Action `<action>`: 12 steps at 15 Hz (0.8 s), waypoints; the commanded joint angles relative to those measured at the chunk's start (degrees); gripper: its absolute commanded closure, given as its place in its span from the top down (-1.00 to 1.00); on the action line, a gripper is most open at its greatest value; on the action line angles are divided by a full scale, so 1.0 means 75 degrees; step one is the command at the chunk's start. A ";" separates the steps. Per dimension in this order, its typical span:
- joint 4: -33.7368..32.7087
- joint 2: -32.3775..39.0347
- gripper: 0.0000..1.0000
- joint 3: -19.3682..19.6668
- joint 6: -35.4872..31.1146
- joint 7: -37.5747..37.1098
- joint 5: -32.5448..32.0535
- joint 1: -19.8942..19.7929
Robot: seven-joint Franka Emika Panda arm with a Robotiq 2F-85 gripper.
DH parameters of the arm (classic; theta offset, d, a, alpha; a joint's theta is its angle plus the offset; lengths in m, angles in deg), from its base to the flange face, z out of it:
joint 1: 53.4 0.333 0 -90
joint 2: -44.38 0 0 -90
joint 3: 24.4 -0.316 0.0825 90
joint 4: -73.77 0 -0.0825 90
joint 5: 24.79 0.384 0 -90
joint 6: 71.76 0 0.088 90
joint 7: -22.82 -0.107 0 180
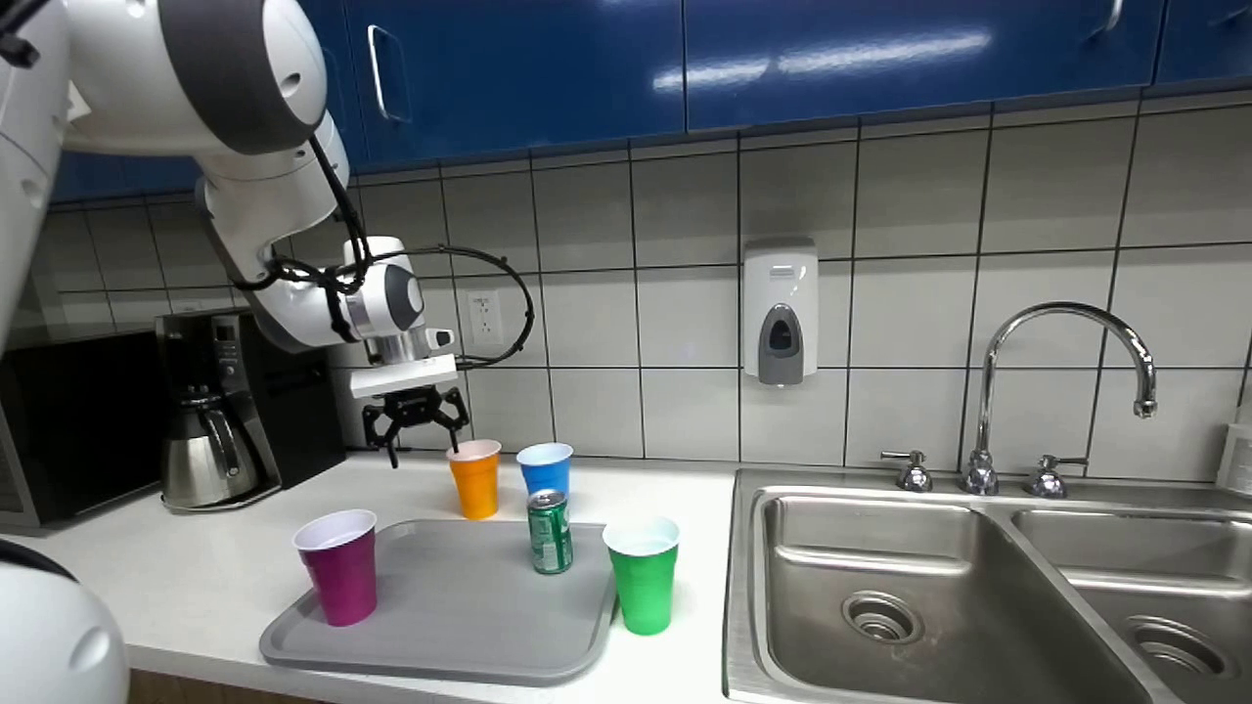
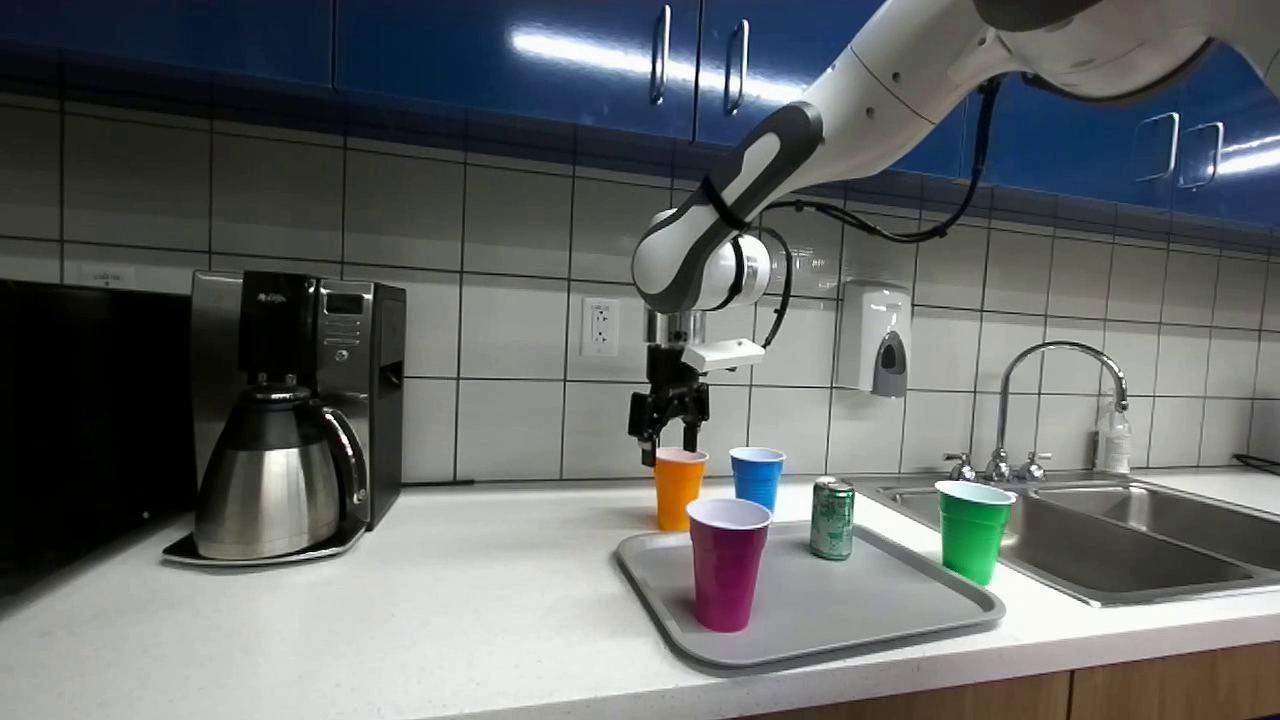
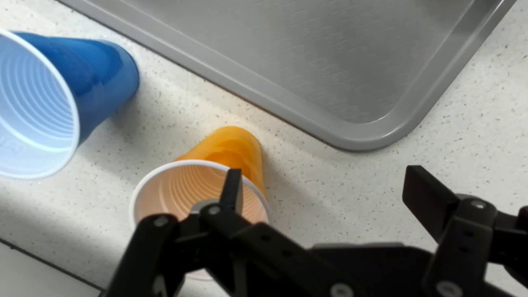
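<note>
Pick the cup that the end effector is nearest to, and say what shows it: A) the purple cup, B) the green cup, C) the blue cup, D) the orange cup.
D: in the wrist view, one finger of the open end effector partly covers the orange cup, while the blue cup stands farther off to the side.

In an exterior view, the spread end effector (image 2: 669,455) hangs near the upright orange cup (image 2: 679,494).
</note>
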 commanded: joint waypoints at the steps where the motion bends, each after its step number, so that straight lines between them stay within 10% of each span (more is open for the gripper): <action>1: -0.0906 0.0515 1.00 0.0067 0.0469 -0.0014 -0.0099 0.0153; 12: -0.2143 0.1537 1.00 0.0326 0.0689 -0.0058 -0.0195 0.0327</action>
